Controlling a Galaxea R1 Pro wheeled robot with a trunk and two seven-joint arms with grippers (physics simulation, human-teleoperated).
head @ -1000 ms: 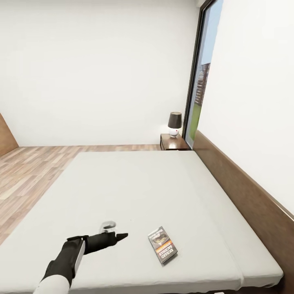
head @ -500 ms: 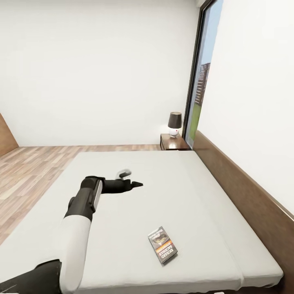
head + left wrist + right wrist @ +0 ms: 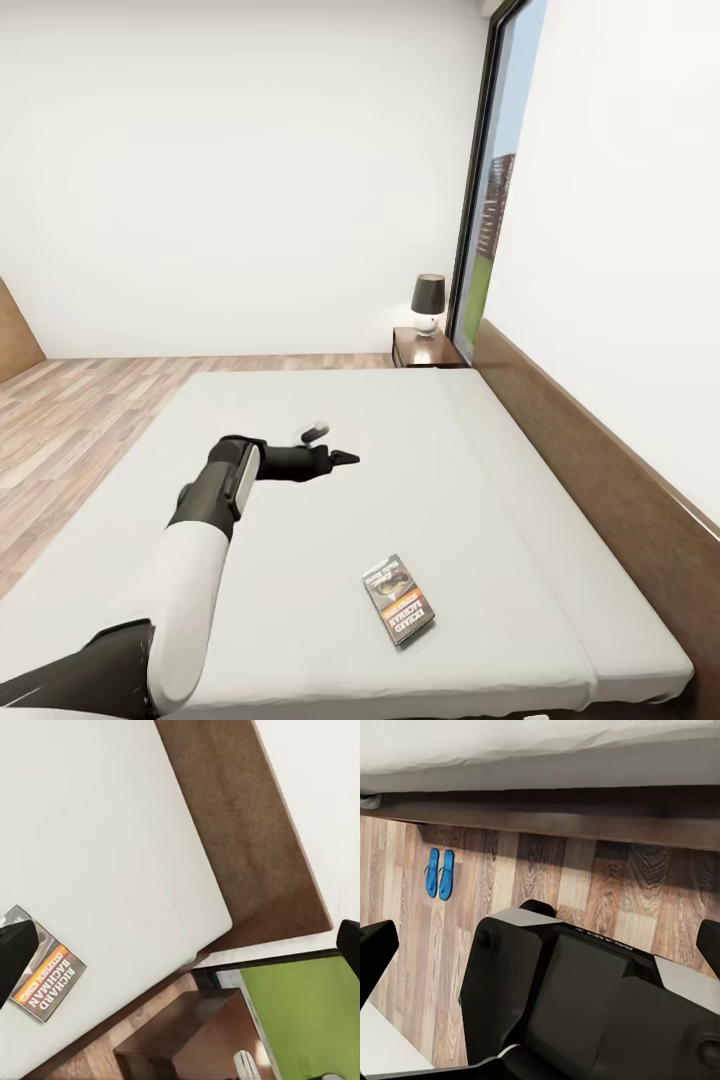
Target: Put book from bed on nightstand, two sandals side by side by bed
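Head view: book [image 3: 397, 601] flat on bed [image 3: 330, 480] — left fingers [image 3: 343, 457] apart, empty.

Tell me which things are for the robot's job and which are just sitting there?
For the job:
small dark paperback book
big pale-mattress wooden bed
dark reddish-brown wooden nightstand
two bright blue sandals

Just there:
black-shaded table lamp
tall dark-framed window

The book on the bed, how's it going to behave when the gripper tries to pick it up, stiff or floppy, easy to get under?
The book looks like a thin paperback, so it is probably light and somewhat bendy. It lies flat on the mattress, so getting a finger under an edge may be hard; it might slide instead. The left gripper hovers well short of it.
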